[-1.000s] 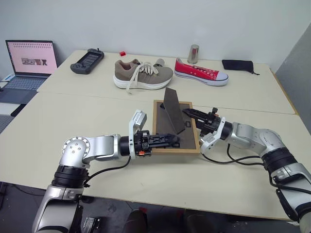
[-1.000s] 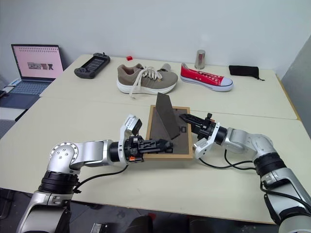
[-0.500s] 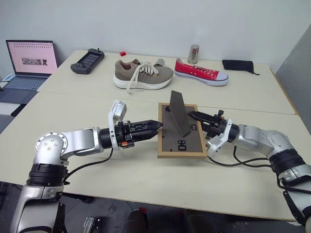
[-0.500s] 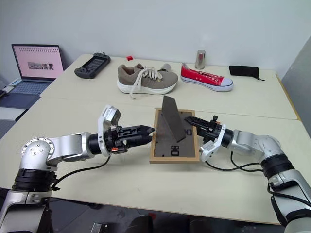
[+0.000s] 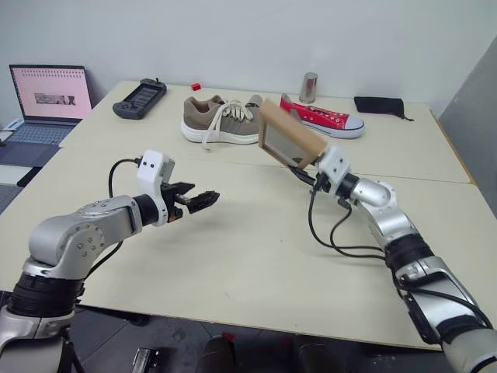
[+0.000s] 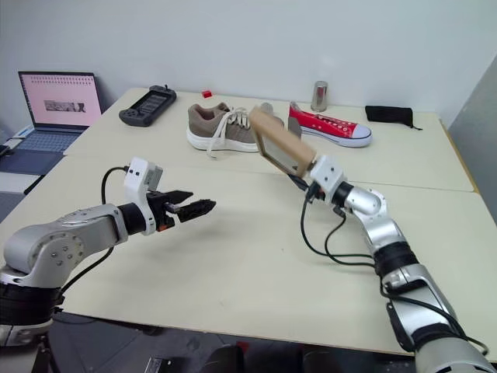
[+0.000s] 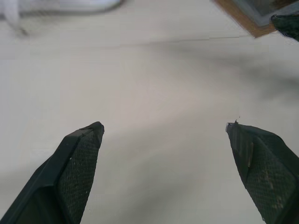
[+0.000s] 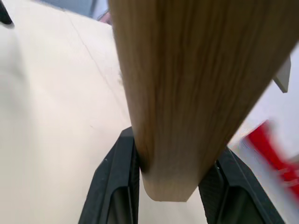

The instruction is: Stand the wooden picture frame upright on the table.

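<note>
Wooden picture frame is lifted above the table, tilted, and my right gripper clamps its edge. My left gripper is well apart, jaws wide, holding nothing.

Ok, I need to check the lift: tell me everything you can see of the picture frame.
The frame is small, rectangular, light wood around a pale front. It is off the table, tilted, clamped by one edge between the right gripper's black fingers, in front of the shoes. Nothing else touches it.
</note>
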Controlling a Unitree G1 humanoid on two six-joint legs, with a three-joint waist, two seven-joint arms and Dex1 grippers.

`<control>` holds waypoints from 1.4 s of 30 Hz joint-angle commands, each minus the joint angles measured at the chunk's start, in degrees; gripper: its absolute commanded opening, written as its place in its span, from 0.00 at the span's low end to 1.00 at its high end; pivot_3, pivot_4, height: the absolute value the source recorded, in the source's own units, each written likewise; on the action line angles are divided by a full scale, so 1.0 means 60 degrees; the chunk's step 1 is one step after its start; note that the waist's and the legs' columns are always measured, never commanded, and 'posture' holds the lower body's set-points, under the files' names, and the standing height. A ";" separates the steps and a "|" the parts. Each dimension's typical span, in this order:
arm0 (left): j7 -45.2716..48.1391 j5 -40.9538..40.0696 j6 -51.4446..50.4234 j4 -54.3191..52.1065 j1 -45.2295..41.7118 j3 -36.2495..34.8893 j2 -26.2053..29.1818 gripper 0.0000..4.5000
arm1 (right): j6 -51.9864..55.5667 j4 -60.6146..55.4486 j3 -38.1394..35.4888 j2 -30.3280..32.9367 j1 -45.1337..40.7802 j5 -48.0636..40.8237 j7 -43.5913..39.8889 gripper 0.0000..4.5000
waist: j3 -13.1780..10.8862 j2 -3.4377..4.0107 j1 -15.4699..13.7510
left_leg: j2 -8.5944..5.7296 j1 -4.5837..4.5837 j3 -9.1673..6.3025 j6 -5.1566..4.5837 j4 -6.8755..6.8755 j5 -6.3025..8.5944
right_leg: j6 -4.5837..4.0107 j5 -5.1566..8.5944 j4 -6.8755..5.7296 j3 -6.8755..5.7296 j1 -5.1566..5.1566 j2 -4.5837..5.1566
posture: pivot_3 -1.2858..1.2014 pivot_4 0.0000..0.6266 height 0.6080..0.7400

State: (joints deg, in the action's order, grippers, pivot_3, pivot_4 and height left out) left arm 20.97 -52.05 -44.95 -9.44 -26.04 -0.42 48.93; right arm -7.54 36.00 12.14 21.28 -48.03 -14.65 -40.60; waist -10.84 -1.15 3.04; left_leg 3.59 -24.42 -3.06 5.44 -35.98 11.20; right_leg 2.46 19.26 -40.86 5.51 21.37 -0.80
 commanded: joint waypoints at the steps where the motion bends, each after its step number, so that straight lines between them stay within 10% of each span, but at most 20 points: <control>1: 0.0651 0.1609 0.1383 -0.0760 -0.0114 0.0082 -0.0091 1.00 | 0.2396 -0.0256 -0.0943 -0.0332 -0.0498 -0.1219 -0.0673 0.29 | 0.0000 0.0000 -0.0049 | -0.0001 -0.0003 0.0001 0.0000 0.0007 0.0000 | 0.0000 0.0000 0.0001 0.0000 0.0007 0.0001 | 0.52 0.24 1.00; 21: 0.2164 0.3033 0.1433 -0.1176 0.0514 -0.0153 -0.0912 1.00 | 0.4998 0.1771 -0.0972 -0.0582 -0.1168 -0.0346 -0.3273 0.29 | 0.0000 0.0000 0.0026 | 0.0006 -0.0044 0.0014 -0.0020 0.0010 0.0012 | 0.0001 0.0000 -0.0002 0.0000 0.0059 -0.0008 | 0.52 0.24 1.00; 33: 0.2770 0.3652 0.1679 -0.0688 0.0406 -0.0165 -0.1144 1.00 | 0.5160 0.1198 -0.1097 -0.0224 -0.0649 -0.0030 -0.3562 0.96 | 0.0000 0.0001 0.0034 | 0.0006 -0.0044 0.0013 -0.0019 0.0010 0.0012 | 0.0001 0.0000 -0.0003 -0.0001 0.0060 -0.0010 | 0.52 0.24 1.00; 42: 0.2624 0.4608 0.2055 0.0798 0.0018 -0.0424 -0.1187 1.00 | 0.6081 -0.4320 -0.1715 0.2262 0.2274 -0.0416 -0.3674 0.99 | -0.0001 0.0001 -0.0103 | -0.0006 -0.0058 0.0006 -0.0021 0.0007 0.0012 | 0.0002 0.0001 0.0002 -0.0002 0.0062 -0.0004 | 0.52 0.24 1.00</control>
State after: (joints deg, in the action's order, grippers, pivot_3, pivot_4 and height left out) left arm 37.54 -26.49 -34.89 -6.00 -24.55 -1.36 41.46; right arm 24.20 21.44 6.78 32.88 -35.42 -12.95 -63.64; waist -10.84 -1.14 2.42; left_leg 3.57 -24.78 -3.03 5.31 -35.93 11.27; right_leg 2.48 19.27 -40.85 5.50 21.75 -0.83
